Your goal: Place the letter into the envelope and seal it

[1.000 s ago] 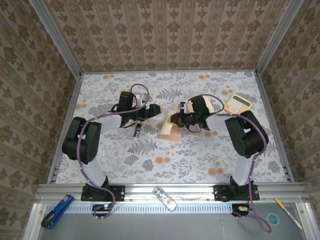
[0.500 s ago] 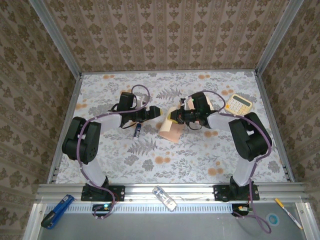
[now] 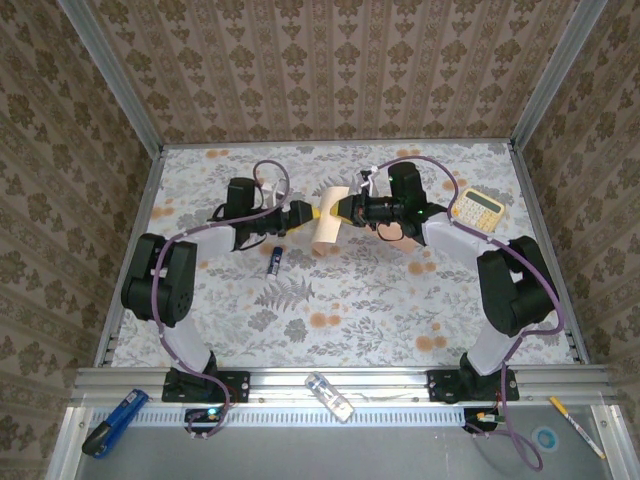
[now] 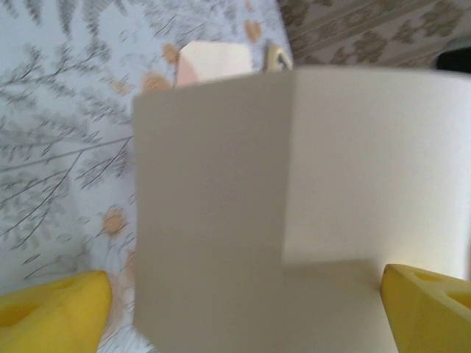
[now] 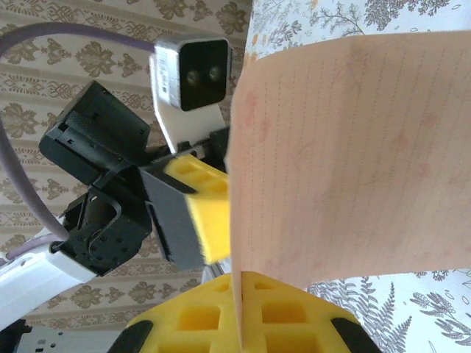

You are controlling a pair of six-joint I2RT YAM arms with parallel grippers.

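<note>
1. Right wrist view: my right gripper (image 5: 239, 285) has its yellow pads pressed together on one edge of the letter (image 5: 346, 162), a peach sheet held up on edge
2. My left gripper (image 4: 243, 309) faces it with jaws spread wide, one yellow finger on either side of the sheet and neither pinching it; from above, the two grippers nearly meet mid-table with the letter between them
3. I judge this to be a handover or regrasp in the air, before any insertion; the next move needs the left to close on a free edge before the right lets go
4. The envelope (image 4: 213, 60) lies on the table beyond the sheet, mostly hidden behind it
5. A calculator (image 3: 475, 207) sits well to the right and a small dark blue item (image 3: 274, 262) lies near the left arm; neither blocks me, though the raised letter screens the envelope from my left camera
</note>
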